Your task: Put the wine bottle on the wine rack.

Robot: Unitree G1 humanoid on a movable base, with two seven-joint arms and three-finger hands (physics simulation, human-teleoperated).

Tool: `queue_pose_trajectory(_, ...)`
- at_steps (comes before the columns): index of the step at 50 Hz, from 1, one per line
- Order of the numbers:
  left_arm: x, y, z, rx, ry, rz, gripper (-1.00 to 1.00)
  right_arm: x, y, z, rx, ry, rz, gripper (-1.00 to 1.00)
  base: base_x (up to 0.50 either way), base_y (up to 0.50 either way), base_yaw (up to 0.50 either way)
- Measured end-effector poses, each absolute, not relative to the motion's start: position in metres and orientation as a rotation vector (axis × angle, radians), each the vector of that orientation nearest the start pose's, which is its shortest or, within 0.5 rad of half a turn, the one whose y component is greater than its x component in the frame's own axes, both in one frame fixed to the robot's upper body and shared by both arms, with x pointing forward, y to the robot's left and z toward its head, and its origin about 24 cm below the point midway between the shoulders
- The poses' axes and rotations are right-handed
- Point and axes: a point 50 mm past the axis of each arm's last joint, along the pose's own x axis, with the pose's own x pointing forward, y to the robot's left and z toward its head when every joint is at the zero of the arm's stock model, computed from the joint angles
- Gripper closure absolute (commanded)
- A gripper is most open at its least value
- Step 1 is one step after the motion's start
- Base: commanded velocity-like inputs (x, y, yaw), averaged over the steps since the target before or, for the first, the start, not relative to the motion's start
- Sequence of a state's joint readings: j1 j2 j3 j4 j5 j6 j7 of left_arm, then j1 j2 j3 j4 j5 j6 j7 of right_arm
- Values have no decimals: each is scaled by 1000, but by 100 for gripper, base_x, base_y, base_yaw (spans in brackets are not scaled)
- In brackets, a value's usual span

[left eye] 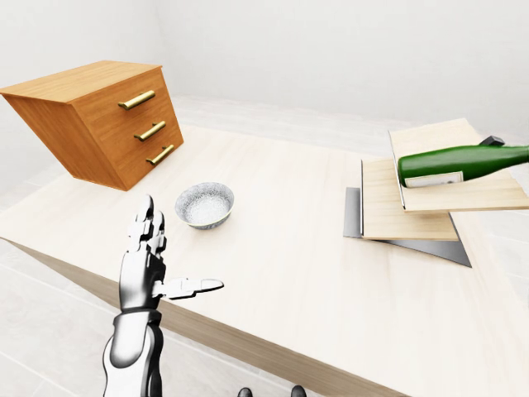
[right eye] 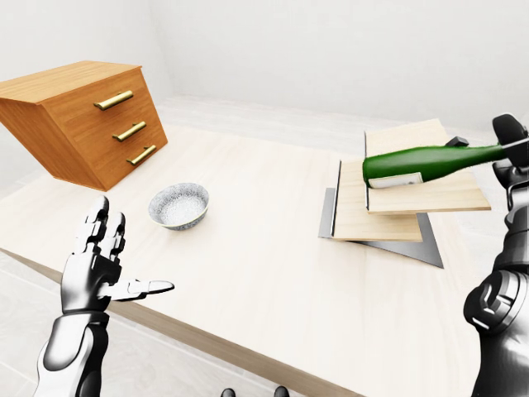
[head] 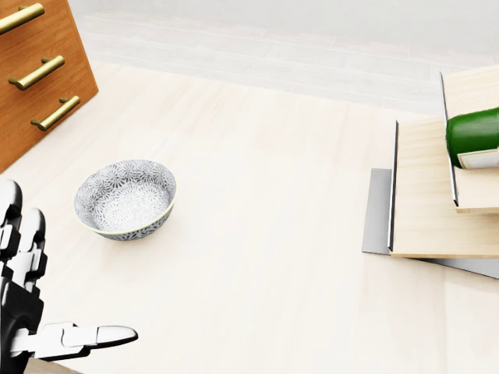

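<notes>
Bottle (right eye: 426, 164) lies on its side, green, above the top board of the stepped wooden rack (right eye: 388, 217) at the right of the right-eye view, its neck pointing right toward the right hand (right eye: 514, 153); whether it rests on the board or hangs just over it I cannot tell; that hand sits at the neck end, and whether its fingers close round the neck cannot be told; the left hand (right eye: 99, 263) stands low at the left over the table (left eye: 281, 248) edge, fingers spread, thumb out sideways, holding nothing; a patterned bowl (left eye: 204, 204) sits near it; a wooden drawer chest (left eye: 103, 120) stands tilted at the upper left.
</notes>
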State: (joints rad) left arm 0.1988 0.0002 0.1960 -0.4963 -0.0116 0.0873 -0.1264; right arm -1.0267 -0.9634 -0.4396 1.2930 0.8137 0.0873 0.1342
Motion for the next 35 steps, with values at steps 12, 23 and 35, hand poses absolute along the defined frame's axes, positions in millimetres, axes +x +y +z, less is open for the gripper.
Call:
queue_pose_trajectory(12,204,198,105,70,-211,110,-100,301,-443,218,635,-280,-607,-100,0,0,0)
queue_pose_trajectory(23,204,199,103,69,-204,110,-100,296,-446,204,635,-248,-627,-100,0,0,0)
queue_pose_trajectory(35,205,199,99,66,-186,108,-100,291,-446,183,639,-192,-648,-100,0,0,0)
